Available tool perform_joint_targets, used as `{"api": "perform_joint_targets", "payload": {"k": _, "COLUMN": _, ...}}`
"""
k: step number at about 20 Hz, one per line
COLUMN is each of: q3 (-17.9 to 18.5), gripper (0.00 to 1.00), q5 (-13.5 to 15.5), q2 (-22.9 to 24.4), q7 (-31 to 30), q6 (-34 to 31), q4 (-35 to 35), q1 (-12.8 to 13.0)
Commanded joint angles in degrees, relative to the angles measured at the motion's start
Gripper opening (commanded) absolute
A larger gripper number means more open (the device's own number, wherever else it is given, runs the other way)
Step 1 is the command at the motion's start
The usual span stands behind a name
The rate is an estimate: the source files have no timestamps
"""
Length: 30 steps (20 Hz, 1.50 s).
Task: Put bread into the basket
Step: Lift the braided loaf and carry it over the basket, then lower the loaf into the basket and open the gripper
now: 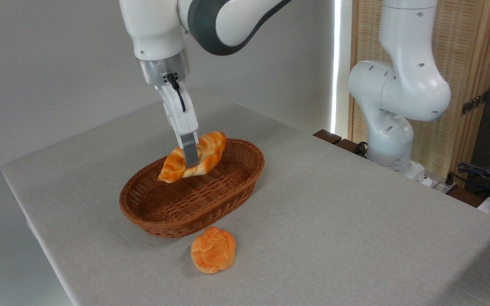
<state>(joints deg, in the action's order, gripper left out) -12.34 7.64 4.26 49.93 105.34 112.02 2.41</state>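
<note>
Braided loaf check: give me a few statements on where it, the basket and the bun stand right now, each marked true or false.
1. The braided loaf is held in the gripper, its jaws shut on it. True.
2. The loaf rests on the basket floor. False: it hangs above the basket, clear of the weave.
3. The round bun lies on the table in front of the basket. True.
4. The bun is inside the basket. False: it sits outside, near the front rim.
5. The basket has tipped onto its side. False: it sits flat, opening upward.
</note>
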Motion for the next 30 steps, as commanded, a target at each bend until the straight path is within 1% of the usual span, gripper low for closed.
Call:
{"api": "perform_joint_targets", "payload": {"k": 1, "q3": -0.67, "gripper": 1.00, "q5": 1.06, "q2": -1.89, "q7": -2.90, "q6": 0.65, "q4": -1.10, "q1": -0.21}}
{"api": "perform_joint_targets", "payload": {"k": 5, "q3": -0.58, "gripper": 1.00, "q5": 0.98, "q2": -2.77, "q7": -3.17, "q6": 1.00, "q4": -1.10, "q1": -0.21}}
{"api": "perform_joint_targets", "payload": {"k": 11, "q3": -0.58, "gripper": 1.00, "q5": 0.98, "q2": -2.77, "q7": -3.43, "q6": 1.44, "q4": -1.10, "q1": -0.21}}
{"api": "perform_joint_targets", "payload": {"k": 13, "q3": -0.58, "gripper": 1.00, "q5": 1.06, "q2": -2.77, "q7": -3.52, "q6": 3.02, "q4": -1.10, "q1": -0.21}}
{"api": "perform_joint_targets", "payload": {"k": 15, "q3": -0.50, "gripper": 1.00, "q5": 1.07, "q2": -2.77, "q7": -3.78, "q6": 3.02, "q4": -1.01, "q1": -0.21}}
{"api": "perform_joint_targets", "payload": {"k": 19, "q3": 0.73, "gripper": 1.00, "q5": 0.98, "q2": -1.98, "q7": -5.27, "q6": 2.76, "q4": -2.32, "q1": -0.65}}
{"api": "perform_joint_targets", "payload": {"k": 22, "q3": 4.06, "gripper": 1.00, "q5": 0.89, "q2": -1.89, "q7": -6.68, "q6": 2.15, "q4": -6.80, "q1": -0.65}}
{"api": "perform_joint_targets", "payload": {"k": 25, "q3": 8.72, "gripper": 1.00, "q5": 0.72, "q2": -0.93, "q7": -6.86, "q6": 0.84, "q4": -8.13, "q1": -0.65}}
{"api": "perform_joint_targets", "payload": {"k": 27, "q3": 9.70, "gripper": 1.00, "q5": 0.63, "q2": -1.01, "q7": -6.86, "q6": 0.65, "q4": -8.13, "q1": -0.73}}
{"api": "perform_joint_targets", "payload": {"k": 28, "q3": 10.14, "gripper": 1.00, "q5": 0.37, "q2": -1.27, "q7": -6.86, "q6": 0.65, "q4": -8.04, "q1": -0.91}}
{"api": "perform_joint_targets", "payload": {"k": 30, "q3": 12.15, "gripper": 1.00, "q5": -1.74, "q2": -1.19, "q7": -7.47, "q6": 0.22, "q4": -8.13, "q1": -0.91}}
